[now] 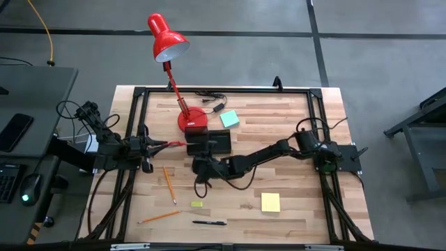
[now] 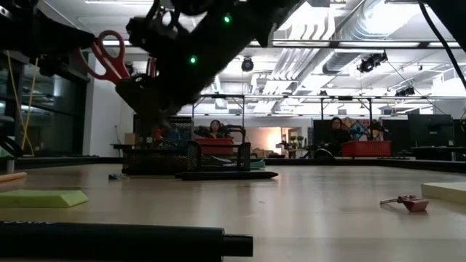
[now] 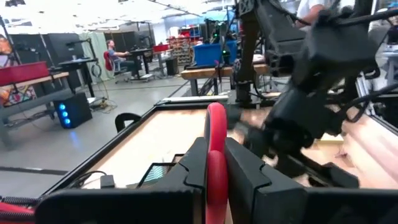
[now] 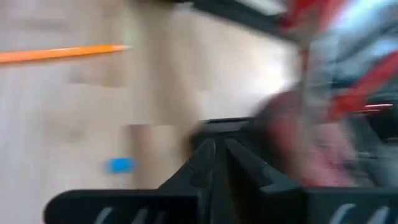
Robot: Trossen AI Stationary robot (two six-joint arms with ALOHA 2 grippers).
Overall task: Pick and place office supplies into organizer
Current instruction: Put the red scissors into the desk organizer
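Observation:
My left gripper (image 1: 152,146) is at the table's left, shut on the red-handled scissors (image 1: 171,143). They point toward the black organizer (image 1: 212,141) and show high up in the low view (image 2: 109,62). My right gripper (image 1: 199,167) reaches in from the right to just in front of the organizer. Its fingers (image 4: 205,163) stand together with nothing between them. A teal pad (image 1: 229,119), a yellow pad (image 1: 270,202), two orange pencils (image 1: 168,185), a black pen (image 1: 209,223) and a small yellow-green piece (image 1: 197,204) lie flat on the table. My left gripper pinches a red handle loop of the scissors (image 3: 215,171) between its two fingers. The loop stands edge-on and reaches forward past the fingertips. The fingers come level from the table's left, along the scissors. The scissors are lifted clear of the table.
The red desk lamp stands behind the organizer on its round base (image 1: 191,120), its head (image 1: 167,38) beyond the far edge. A black cable with a plug (image 1: 212,100) lies at the far side. A black frame (image 1: 317,97) borders the tabletop.

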